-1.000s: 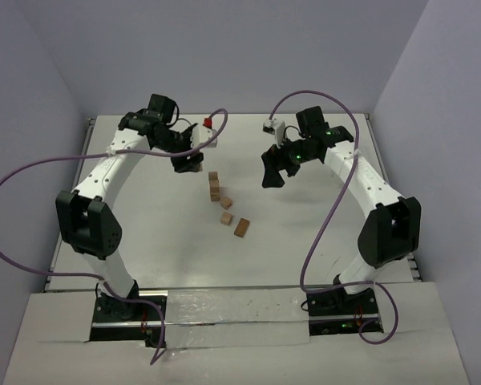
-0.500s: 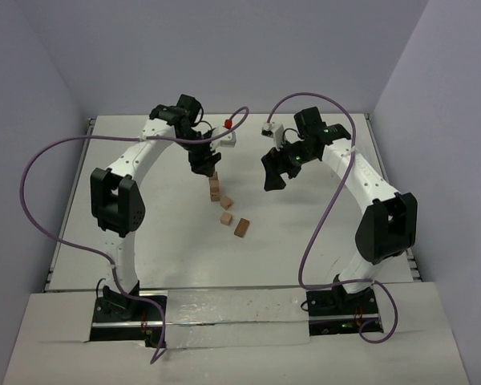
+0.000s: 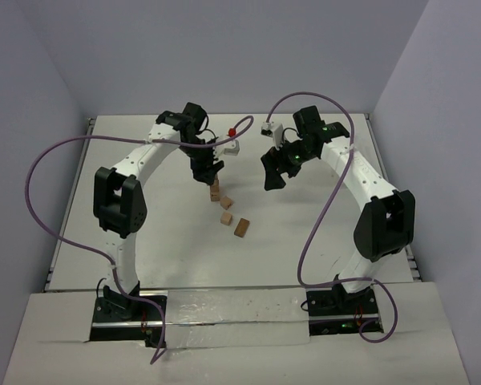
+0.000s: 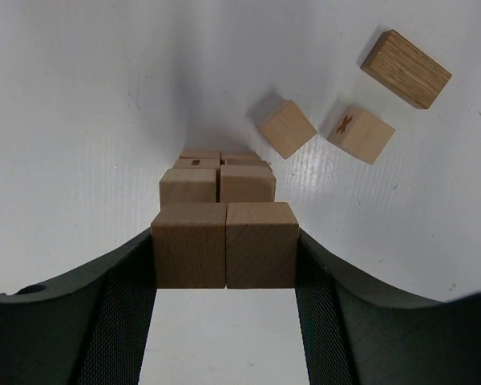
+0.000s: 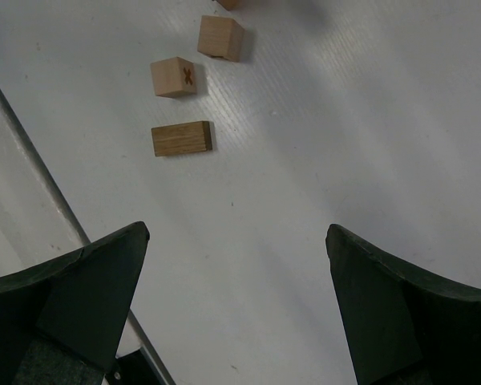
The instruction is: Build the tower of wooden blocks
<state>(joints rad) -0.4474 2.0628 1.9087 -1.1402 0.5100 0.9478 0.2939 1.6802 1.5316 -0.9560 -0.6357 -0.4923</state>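
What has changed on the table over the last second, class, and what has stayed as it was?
The left gripper, clamped on two wood blocks, swung to the right and now hangs over the tower. Nothing was picked up or let go. The right gripper stayed open and almost still, and the three loose blocks beside the tower did not move.

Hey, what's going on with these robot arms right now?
The left gripper is clamped on two wood blocks held side by side, right above the tower. The right gripper hangs open and empty off to the side. Three loose blocks lie on the table beside the tower.
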